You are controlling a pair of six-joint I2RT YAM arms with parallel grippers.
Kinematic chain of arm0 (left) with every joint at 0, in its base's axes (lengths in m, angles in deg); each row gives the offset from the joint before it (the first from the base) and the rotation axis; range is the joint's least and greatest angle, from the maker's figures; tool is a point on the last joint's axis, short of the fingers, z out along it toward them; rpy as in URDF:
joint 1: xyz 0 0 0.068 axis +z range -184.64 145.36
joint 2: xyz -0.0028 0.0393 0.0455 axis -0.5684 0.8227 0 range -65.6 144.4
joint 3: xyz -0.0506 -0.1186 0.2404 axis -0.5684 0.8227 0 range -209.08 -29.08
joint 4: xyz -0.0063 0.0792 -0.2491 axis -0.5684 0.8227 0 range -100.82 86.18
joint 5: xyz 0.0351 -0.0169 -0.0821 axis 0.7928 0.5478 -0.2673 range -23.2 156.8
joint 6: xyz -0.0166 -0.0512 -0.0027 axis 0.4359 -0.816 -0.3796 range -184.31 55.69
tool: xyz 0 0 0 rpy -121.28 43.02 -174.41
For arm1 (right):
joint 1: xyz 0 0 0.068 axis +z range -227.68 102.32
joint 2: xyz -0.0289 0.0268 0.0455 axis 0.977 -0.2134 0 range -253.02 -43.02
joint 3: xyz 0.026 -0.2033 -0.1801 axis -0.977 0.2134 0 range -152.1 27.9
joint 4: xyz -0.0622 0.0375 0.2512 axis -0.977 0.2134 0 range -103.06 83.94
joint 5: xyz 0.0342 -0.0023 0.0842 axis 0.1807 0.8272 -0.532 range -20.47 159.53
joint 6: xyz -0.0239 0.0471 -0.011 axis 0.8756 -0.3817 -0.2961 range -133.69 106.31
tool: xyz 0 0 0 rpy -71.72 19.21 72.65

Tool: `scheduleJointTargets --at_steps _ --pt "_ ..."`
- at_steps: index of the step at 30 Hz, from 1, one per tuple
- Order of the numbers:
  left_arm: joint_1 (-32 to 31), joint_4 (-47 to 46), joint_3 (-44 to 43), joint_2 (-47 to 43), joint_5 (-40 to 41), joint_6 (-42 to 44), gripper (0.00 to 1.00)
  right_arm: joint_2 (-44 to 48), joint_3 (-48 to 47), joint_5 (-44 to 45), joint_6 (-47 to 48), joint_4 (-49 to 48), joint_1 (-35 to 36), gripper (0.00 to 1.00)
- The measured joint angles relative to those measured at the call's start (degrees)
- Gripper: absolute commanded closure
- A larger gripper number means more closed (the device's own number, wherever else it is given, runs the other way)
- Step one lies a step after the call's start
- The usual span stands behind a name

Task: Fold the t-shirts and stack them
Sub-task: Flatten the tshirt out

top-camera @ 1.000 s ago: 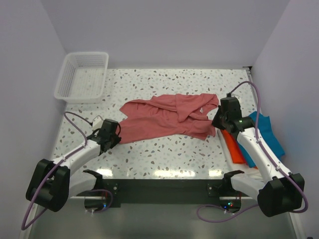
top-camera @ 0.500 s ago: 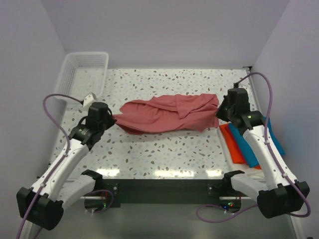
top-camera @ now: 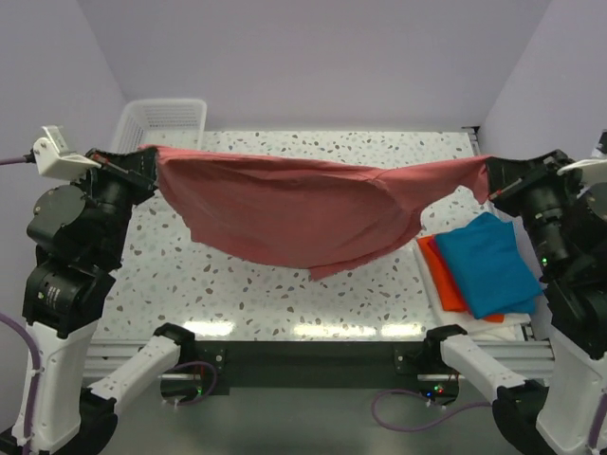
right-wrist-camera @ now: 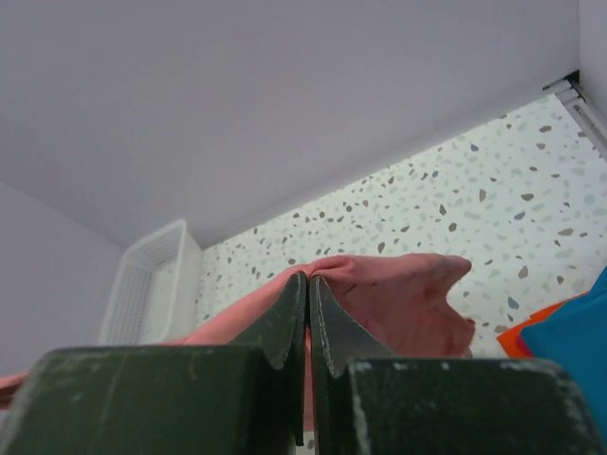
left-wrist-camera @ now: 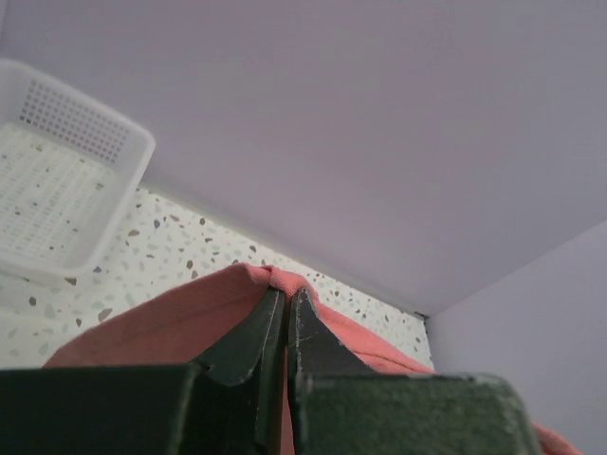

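Shirt (top-camera: pixel 294 213) spans from left hand (top-camera: pixel 144 158) to right hand (top-camera: pixel 490 177) over the table (top-camera: pixel 285 296), basket (top-camera: pixel 175 114) behind

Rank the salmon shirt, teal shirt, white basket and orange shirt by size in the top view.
Salmon shirt, largest.
Teal shirt.
White basket, partly hidden, so its rank is unsure.
Orange shirt, only a strip showing.
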Motion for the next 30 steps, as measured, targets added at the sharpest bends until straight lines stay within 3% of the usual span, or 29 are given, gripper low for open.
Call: scheduleJointTargets --at_steps 3,8,15,19,22,26,30 --pt "0.00 -0.15 -2.89 0.35 0.13 0.59 1.00 -0.17 -5.07 -0.13 0.04 0.15 0.00 1.00" --pt "0.02 -3.89 -1.62 4.57 0.15 0.72 1.00 -3.80 -4.42 -3.04 0.63 -2.64 -0.04 1.00" --pt "2.84 -17.73 -1.99 25.49 -4.48 3.37 1.00 -25.59 -4.22 -6.14 2.91 -14.67 -0.04 1.00" --pt "8.92 -21.14 -14.80 44.22 -12.33 3.58 1.00 -44.85 -18.82 -6.56 3.96 -14.58 -0.70 1.00" --pt "13.44 -21.73 -31.67 57.31 -18.29 3.54 1.00 -56.22 -35.74 -6.60 4.50 -14.53 -1.49 1.00" --pt "17.20 -22.84 -43.30 61.94 -23.45 3.50 1.00 -53.77 -37.51 -5.92 4.94 -17.99 -2.43 1.00" --pt "19.37 -27.96 -40.17 55.87 -26.36 3.50 1.00 -42.40 -28.06 -4.87 5.44 -23.08 -2.69 1.00"
